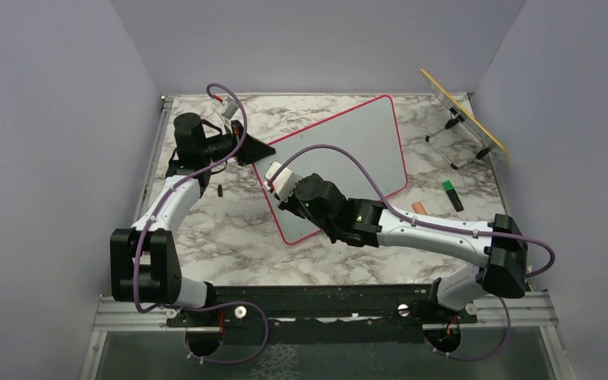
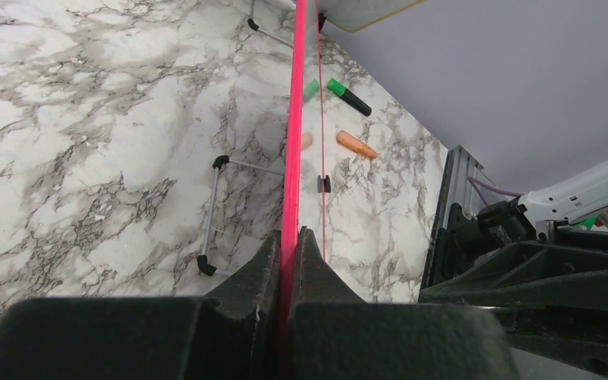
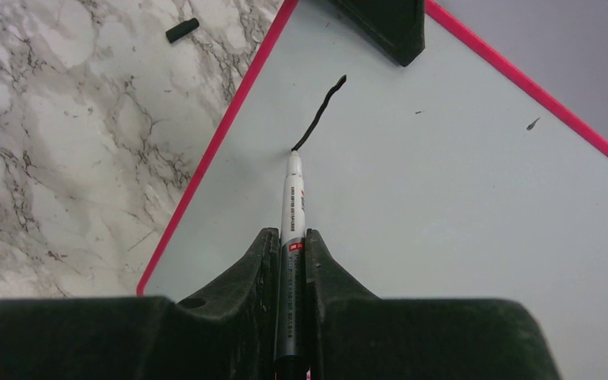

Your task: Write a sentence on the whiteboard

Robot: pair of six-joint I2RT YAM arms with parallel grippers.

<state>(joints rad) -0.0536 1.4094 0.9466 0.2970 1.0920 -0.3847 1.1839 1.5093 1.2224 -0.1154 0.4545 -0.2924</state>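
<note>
We see the whiteboard (image 1: 360, 134) propped up slanted on a stand in the middle of the table (image 1: 229, 229), a bit toward 1 o'clock in the top view. Our left gripper (image 1: 255, 150) is closed tight on its pink frame, at the board's 9 o'clock corner. Our right gripper (image 3: 291, 237) is closed round a marker (image 3: 292, 198), and the tip seems to touch the board. The sentence (image 3: 319, 111) is only one short black line so far, so we think the writing has just begun.

We think the board is thin, stiff and light, with a smooth face. It may slide or wobble when the marker pushes on it, so the frame edge is a good place to hold it. The marker is thin and smooth too, and holding it round the middle should keep it straight.

The right wrist view shows the black line and the marker tip. In the top view the right arm (image 1: 427, 228) hides them. The left wrist view shows the frame edge-on between the fingers. Only the top view shows the whole board, with a green pen (image 1: 452, 195) just past its 4 o'clock corner.
</note>
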